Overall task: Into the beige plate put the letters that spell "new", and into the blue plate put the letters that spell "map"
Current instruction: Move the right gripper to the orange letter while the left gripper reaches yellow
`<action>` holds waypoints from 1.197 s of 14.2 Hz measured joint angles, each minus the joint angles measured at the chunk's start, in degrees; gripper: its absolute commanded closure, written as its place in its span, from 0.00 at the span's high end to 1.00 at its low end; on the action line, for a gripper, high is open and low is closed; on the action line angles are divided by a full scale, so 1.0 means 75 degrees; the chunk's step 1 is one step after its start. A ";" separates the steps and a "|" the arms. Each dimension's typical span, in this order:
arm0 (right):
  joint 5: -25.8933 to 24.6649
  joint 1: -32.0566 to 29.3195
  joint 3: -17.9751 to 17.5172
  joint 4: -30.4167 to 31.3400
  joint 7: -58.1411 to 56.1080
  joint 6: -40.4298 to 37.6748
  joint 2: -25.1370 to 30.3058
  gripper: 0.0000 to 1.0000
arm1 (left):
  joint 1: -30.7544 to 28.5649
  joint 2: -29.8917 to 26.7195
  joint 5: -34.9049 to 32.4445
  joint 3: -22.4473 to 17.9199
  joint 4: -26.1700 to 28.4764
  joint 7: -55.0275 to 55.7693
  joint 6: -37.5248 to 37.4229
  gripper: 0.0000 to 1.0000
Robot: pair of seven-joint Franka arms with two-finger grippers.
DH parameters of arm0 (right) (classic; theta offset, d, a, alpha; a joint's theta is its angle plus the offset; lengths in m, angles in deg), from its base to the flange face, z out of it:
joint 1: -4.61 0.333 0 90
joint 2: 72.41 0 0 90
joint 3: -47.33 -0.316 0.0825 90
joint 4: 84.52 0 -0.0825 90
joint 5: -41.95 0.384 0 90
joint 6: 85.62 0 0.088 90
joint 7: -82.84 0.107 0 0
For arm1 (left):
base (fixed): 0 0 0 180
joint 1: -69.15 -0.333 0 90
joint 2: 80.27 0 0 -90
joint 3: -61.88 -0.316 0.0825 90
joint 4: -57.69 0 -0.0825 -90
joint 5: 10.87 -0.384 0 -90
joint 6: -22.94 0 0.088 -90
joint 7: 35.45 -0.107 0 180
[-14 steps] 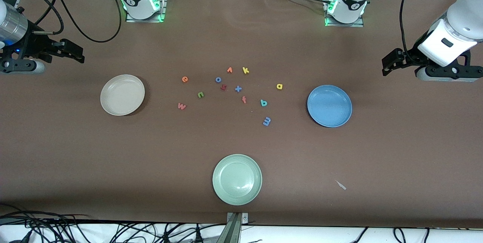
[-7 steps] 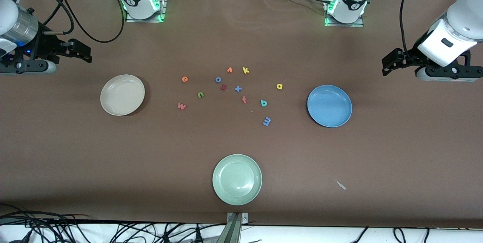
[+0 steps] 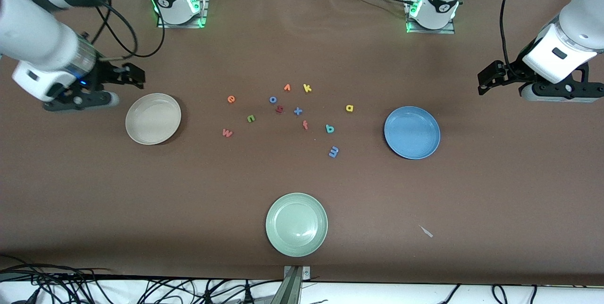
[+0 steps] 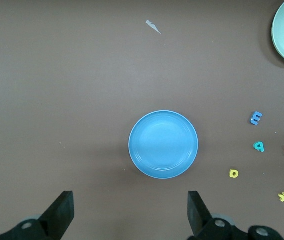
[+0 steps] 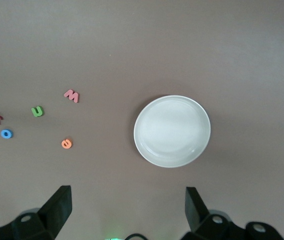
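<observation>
**Both claws wide, letters all on the worktop**

Right claw hung with its fingers spread wide and nothing between them, over the brown worktop just beside the beige plate, toward the right arm's end. Left claw waited equally wide and bare near the left arm's end, close to the blue plate — both plates held nothing.

Between the plates lay the scattered foam letters. Orange "e", green "n" and salmon-pink "w" sat toward the beige plate, well apart from each other. Yellow "a", teal "p" and blue "m" sat toward the blue plate, the "m" nearest the front camera. A pale green plate rested nearer the camera still — apart from everything.
</observation>
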 measured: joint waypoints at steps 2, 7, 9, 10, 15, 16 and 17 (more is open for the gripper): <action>-0.0025 0.0155 -0.0002 -0.0050 0.0000 0.0211 -0.0487 1.00 | 0.0000 0.0003 0.0000 0.0000 -0.0007 0.0000 0.0000 1.00; 0.0188 0.0867 -0.0027 -0.0088 0.0068 0.1155 -0.1484 1.00 | 0.0001 0.0029 0.0000 0.0001 -0.0016 -0.0004 -0.0001 1.00; 0.0321 0.1191 -0.0030 -0.0063 0.0580 0.1565 -0.1887 1.00 | 0.0025 0.0257 -0.0010 0.0033 -0.0019 -0.0026 -0.0007 1.00; 0.0328 0.1307 -0.0031 -0.0009 0.0815 0.1761 -0.2013 1.00 | 0.0050 0.0451 -0.0021 0.0083 -0.0040 -0.0028 0.0014 1.00; 0.0340 0.1490 -0.0161 0.1348 0.1565 0.3454 -0.1890 1.00 | 0.0491 0.1369 -0.0076 0.0353 -0.0289 -0.0026 0.0110 1.00; 0.0340 0.1495 -0.0223 0.1888 0.1752 0.3957 -0.1714 1.00 | 0.0643 0.1539 -0.0077 0.0372 -0.0375 -0.0026 0.0111 1.00; 0.0340 0.1501 -0.0290 0.2426 0.1914 0.4351 -0.1515 1.00 | 0.0845 0.1730 -0.0077 0.0383 -0.0471 -0.0013 0.0111 1.00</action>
